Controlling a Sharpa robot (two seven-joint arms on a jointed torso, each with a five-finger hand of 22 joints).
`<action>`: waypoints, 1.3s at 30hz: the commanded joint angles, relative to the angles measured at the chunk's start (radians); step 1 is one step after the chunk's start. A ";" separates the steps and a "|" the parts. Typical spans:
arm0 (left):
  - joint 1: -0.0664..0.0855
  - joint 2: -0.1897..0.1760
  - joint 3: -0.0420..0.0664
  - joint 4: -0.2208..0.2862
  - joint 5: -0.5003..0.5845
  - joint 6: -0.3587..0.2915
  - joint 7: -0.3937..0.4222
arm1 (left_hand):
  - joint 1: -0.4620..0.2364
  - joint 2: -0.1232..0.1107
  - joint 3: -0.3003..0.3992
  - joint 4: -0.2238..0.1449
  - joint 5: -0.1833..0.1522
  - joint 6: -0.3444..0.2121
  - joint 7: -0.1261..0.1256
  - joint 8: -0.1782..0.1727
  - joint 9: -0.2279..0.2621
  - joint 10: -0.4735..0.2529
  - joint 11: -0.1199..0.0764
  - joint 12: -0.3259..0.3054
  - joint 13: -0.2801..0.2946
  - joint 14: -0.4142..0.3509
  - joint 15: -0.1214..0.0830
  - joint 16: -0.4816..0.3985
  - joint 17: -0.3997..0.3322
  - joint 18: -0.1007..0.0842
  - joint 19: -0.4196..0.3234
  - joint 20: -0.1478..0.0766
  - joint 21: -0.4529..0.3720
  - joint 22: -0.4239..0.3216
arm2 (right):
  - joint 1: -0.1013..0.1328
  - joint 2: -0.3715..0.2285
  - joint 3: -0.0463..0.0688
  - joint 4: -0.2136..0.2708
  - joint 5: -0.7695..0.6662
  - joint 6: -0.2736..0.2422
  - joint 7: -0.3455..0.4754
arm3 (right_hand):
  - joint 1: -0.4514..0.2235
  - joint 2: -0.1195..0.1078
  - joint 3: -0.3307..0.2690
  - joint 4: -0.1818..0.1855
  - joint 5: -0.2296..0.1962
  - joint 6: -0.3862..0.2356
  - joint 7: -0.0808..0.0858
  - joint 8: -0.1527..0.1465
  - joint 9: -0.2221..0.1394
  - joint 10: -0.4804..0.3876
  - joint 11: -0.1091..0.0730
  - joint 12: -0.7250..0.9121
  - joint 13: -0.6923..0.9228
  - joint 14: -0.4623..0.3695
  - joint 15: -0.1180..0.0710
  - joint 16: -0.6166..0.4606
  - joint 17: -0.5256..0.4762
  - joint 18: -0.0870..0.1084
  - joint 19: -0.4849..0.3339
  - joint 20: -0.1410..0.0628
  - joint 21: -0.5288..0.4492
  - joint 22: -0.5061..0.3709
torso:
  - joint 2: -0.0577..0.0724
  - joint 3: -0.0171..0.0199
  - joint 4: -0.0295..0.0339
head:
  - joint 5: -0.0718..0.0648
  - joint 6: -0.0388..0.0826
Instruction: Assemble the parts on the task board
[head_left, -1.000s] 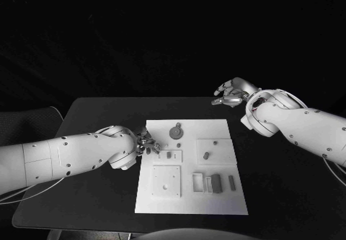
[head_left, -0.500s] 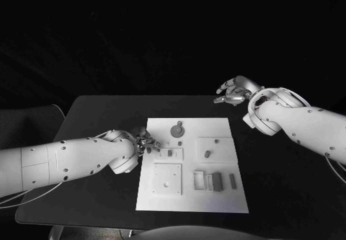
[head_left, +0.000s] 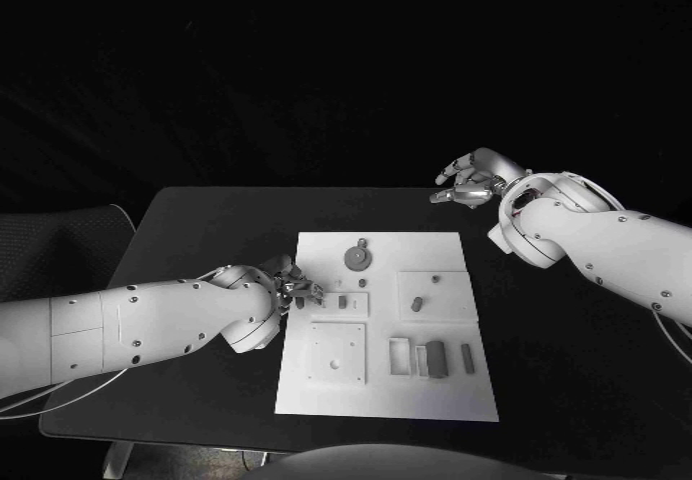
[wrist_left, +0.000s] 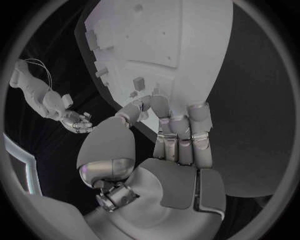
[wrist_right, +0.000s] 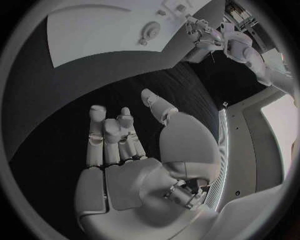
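Note:
The white task board (head_left: 387, 400) lies mid-table and carries grey parts: a round disc (head_left: 353, 259), a small piece (head_left: 414, 304) on a raised square, and upright bars (head_left: 434, 357). My left hand (head_left: 293, 288) sits at the board's left edge with its fingertips (wrist_left: 156, 100) close together beside a small piece (head_left: 316, 294). I cannot tell whether they pinch anything. My right hand (head_left: 469, 180) hovers off the board past its far right corner. In the right wrist view its fingers (wrist_right: 112, 135) are loosely bent and apart, holding nothing.
A square plate (head_left: 336, 352) with a hole lies at the board's near left. Black table (head_left: 202, 230) surrounds the board on all sides. The left wrist view also shows the board (wrist_left: 175, 40) and the right hand (wrist_left: 78, 121).
The whole picture has shifted slightly. Relative to the board, neither hand has visibly moved.

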 joint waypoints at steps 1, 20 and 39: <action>-0.004 0.006 0.001 0.001 -0.002 -0.029 0.003 | 0.026 0.034 0.037 -0.029 0.001 0.110 -0.035 0.005 0.002 0.004 -0.005 0.006 0.000 0.024 -0.021 0.005 -0.001 0.021 0.007 0.000 0.006 0.016 | -0.001 0.001 0.000 -0.001 0.000 0.013 0.005 | -0.008 0.000 -0.001 0.005 0.002 -0.005 0.009 -0.001 -0.001 -0.006 0.000 0.001 -0.001 -0.008 0.000 -0.003 -0.002 0.016 0.000 -0.007 -0.006 0.011 | -0.002 0.0017 0.0002 | 0.001 -0.003; -0.017 0.028 0.000 -0.021 -0.011 -0.010 0.003 | 0.022 0.034 0.042 -0.030 -0.018 0.106 -0.034 0.008 -0.002 0.001 -0.004 0.007 -0.002 0.022 -0.022 0.004 -0.003 0.021 0.006 0.001 0.006 0.015 | -0.001 0.000 0.000 0.000 0.001 0.013 0.005 | -0.010 0.001 -0.001 0.008 0.002 -0.005 0.009 -0.001 -0.001 -0.007 0.000 0.002 -0.002 -0.008 0.000 -0.002 -0.002 0.016 0.000 -0.007 -0.006 0.011 | 0.001 0.0000 0.0000 | -0.003 -0.002; -0.022 0.044 0.000 -0.029 -0.056 0.007 0.001 | 0.022 0.033 0.043 -0.031 -0.026 0.104 -0.034 0.010 -0.005 0.000 -0.004 0.008 -0.003 0.021 -0.022 0.004 -0.004 0.022 0.007 0.001 0.006 0.015 | -0.002 -0.001 0.000 0.003 0.001 0.015 0.005 | -0.012 0.002 -0.001 0.011 0.002 -0.005 0.010 -0.001 -0.001 -0.007 0.000 0.002 -0.002 -0.008 0.000 -0.002 -0.002 0.016 0.000 -0.007 -0.006 0.011 | 0.001 -0.0005 0.0007 | -0.008 -0.005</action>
